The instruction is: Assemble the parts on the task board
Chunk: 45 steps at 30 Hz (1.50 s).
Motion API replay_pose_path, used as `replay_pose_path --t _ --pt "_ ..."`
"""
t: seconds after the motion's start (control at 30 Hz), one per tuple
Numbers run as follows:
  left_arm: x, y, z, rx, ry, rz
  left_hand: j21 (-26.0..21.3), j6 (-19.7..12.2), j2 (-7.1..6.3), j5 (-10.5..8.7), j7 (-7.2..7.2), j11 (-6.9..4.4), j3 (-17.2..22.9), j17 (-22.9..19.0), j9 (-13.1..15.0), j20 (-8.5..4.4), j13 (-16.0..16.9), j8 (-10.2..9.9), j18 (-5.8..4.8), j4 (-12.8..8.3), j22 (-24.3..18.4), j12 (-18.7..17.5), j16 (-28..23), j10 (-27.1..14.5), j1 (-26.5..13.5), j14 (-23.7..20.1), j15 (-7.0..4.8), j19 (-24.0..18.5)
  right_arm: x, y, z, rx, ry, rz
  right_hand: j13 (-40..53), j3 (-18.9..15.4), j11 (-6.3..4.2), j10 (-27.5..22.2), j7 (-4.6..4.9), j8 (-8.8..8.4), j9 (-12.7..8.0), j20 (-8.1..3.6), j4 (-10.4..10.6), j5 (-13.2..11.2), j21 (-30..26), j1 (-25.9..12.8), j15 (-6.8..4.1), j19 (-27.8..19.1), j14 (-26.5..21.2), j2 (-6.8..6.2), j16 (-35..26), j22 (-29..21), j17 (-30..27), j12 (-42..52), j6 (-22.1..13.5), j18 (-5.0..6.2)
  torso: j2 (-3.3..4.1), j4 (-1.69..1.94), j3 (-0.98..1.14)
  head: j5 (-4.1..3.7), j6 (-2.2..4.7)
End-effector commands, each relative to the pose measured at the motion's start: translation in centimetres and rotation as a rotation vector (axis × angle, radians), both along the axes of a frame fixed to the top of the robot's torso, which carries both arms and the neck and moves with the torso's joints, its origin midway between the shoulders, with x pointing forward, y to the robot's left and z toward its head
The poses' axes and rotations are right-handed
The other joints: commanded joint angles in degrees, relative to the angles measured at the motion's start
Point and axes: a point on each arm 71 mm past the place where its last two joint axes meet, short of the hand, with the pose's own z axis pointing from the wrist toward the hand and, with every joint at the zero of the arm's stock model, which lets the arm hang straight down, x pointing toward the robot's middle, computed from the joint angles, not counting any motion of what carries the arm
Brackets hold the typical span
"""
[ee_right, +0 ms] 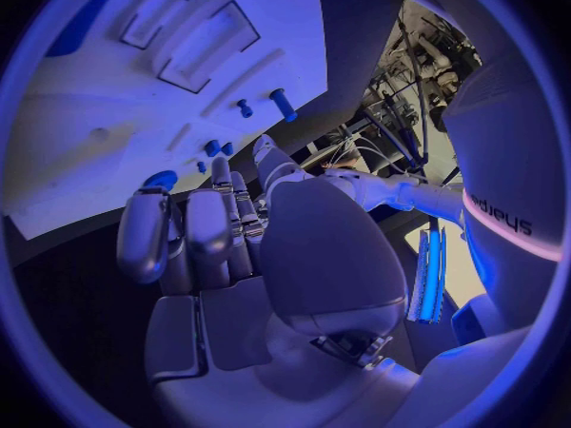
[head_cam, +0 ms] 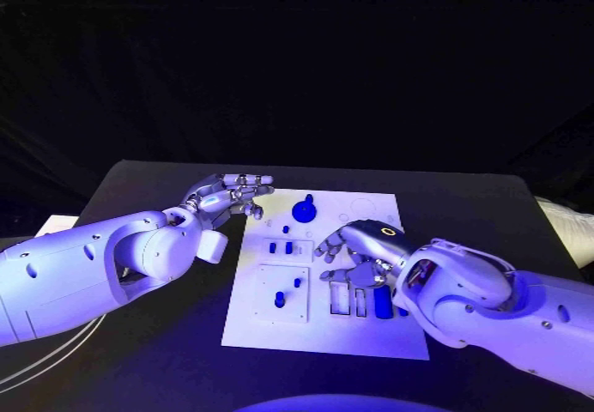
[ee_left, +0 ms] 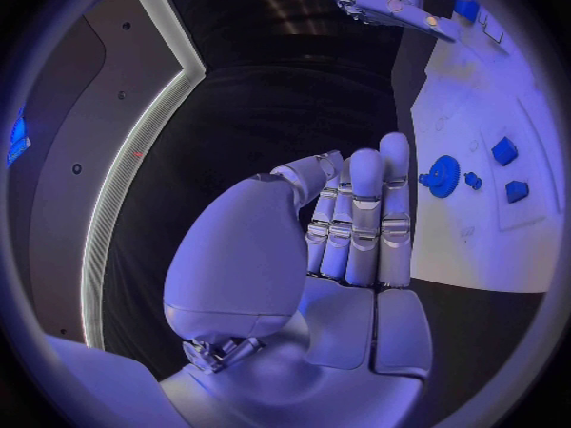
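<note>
The white task board [head_cam: 328, 330] lies mid-table. On it are a blue round gear part [head_cam: 305, 209], two small blue pegs [head_cam: 282, 247], another peg [head_cam: 280, 299] and a blue block [head_cam: 383, 302] standing in a slot. My left hand [head_cam: 229, 196] hovers just off the board's far left corner; its fingers [ee_left: 363, 219] are straight, side by side, and hold nothing. My right hand [head_cam: 359, 253] is over the board's middle right, with fingers [ee_right: 190, 233] curled down toward the surface and nothing seen in them. The left wrist view shows the gear [ee_left: 443, 174] and the board [ee_left: 476, 238].
The black table [head_cam: 161, 343] surrounds the board, with free room to the left and the far side. A pale object [head_cam: 50, 225] lies at the table's left edge, and white cables [head_cam: 44, 356] hang at the lower left.
</note>
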Motion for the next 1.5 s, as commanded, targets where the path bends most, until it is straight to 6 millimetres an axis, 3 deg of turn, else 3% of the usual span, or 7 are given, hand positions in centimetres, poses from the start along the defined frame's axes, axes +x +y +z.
replay_pose_path --t 0.03,0.13,0.23,0.3,0.37,0.6,1.5 --pt "-0.1 -0.2 0.1 -0.009 -0.005 -0.02 0.12 -0.24 -0.22 0.29 0.01 0.03 -0.1 -0.06 -0.03 -0.21 -0.07 0.02 0.66 -0.4 0.07 0.35 -0.05 -0.49 0.16 -0.25 -0.23 -0.28 0.1 -2.3 0.4 0.135 0.146 -0.116 1.47 -0.09 -1.57 7.25 -0.57 0.6 0.17 -0.72 0.8 1.84 2.22 -0.26 -1.25 2.08 1.25 0.94 2.29 2.7 3.03 3.28 1.53 -0.2 -0.27 -0.58 -0.19 -1.34 0.44" --pt "-0.1 -0.2 0.1 -0.009 -0.005 -0.02 0.12 -0.24 -0.22 0.29 0.01 0.03 -0.1 -0.06 -0.03 -0.21 -0.07 0.02 0.66 -0.4 0.07 0.35 -0.05 -0.49 0.16 -0.25 -0.23 -0.28 -0.1 -5.0 0.4 0.105 0.197 -0.211 4.98 -1.8 -3.44 14.43 -2.01 1.11 0.26 -2.19 2.48 5.06 4.79 -2.4 -2.78 4.4 2.15 0.25 4.84 5.89 6.34 8.15 2.72 -1.01 -0.36 -0.87 -0.24 -2.11 0.63" --pt "-0.1 -0.2 0.0 -0.009 -0.005 -0.02 0.14 -0.31 -0.2 0.28 0.03 0.05 -0.18 -0.16 -0.03 -0.19 -0.09 0.06 0.66 -0.52 0.13 0.49 -0.03 -0.61 0.09 -0.3 -0.21 -0.34 -0.6 -6.9 -0.1 0.047 0.227 -0.287 12.46 -4.84 -4.2 17.46 -2.98 1.58 0.31 -3.17 5.29 10.99 7.46 -6.03 -3.57 6.71 3.05 -0.74 8.27 9.32 11.04 15.83 3.06 -1.91 -0.44 -1.17 -0.28 -2.72 0.73" --pt "-0.1 -0.1 0.0 -0.009 -0.005 -0.02 0.14 -0.31 -0.2 0.28 0.03 0.05 -0.18 -0.16 -0.03 -0.19 -0.09 0.06 0.66 -0.52 0.13 0.49 -0.03 -0.61 0.09 -0.3 -0.21 -0.34 -1.1 -8.1 -0.5 -0.004 0.231 -0.339 28.11 -6.86 -4.52 18.43 -3.28 2.31 0.53 -3.51 7.09 13.22 8.64 -7.92 -3.82 7.68 3.35 -0.8 10.19 10.87 13.76 29.84 3.52 -2.29 -0.5 -1.41 -0.29 -3.03 0.83" --pt "-0.1 -0.2 0.0 -0.009 -0.004 -0.02 0.14 -0.31 -0.2 0.28 0.03 0.05 -0.18 -0.16 -0.03 -0.19 -0.09 0.06 0.66 -0.52 0.13 0.49 -0.03 -0.61 0.09 -0.3 -0.21 -0.34 -1.4 -9.0 -0.7 -0.055 0.226 -0.383 45.62 -9.75 -4.83 16.55 -4.03 3.85 1.25 -3.79 6.98 15.04 9.47 -7.77 -4.24 8.17 3.29 0.31 11.86 11.96 15.93 45.22 3.53 -2.57 -0.54 -1.55 -0.33 -3.29 0.88" --pt "-0.1 -0.2 0.0 -0.009 -0.004 -0.021 0.14 -0.31 -0.2 0.28 0.03 0.05 -0.18 -0.16 -0.03 -0.19 -0.09 0.06 0.66 -0.52 0.13 0.49 -0.03 -0.61 0.09 -0.3 -0.21 -0.34 -2.3 -10.1 -1.4 -0.179 0.226 -0.455 61.71 -15.22 -4.52 16.63 -3.73 6.64 3.15 -3.5 7.91 12.65 10.72 -9.84 -3.92 9.25 3.59 1.45 13.83 13.75 19.02 57.93 3.07 -2.98 -0.65 -1.79 -0.41 -3.63 0.79" --pt "-0.1 0.0 -0.1 -0.008 -0.003 -0.02 0.15 -0.32 -0.15 0.27 0.04 0.06 -0.24 -0.21 -0.02 -0.17 -0.09 0.1 0.65 -0.5 0.15 0.58 -0.01 -0.64 -0.02 -0.32 -0.19 -0.38 -2.8 -7.9 -4.1 -0.3 0.259 -0.403 65.9 -17.62 -4.87 17.11 -4.11 9.0 5.27 -3.57 7.91 11.74 11.23 -10.39 -4.02 9.72 3.79 2.35 14.8 14.49 20.62 60.56 3.32 -3.17 -0.6 -1.72 -0.37 -3.09 0.02"
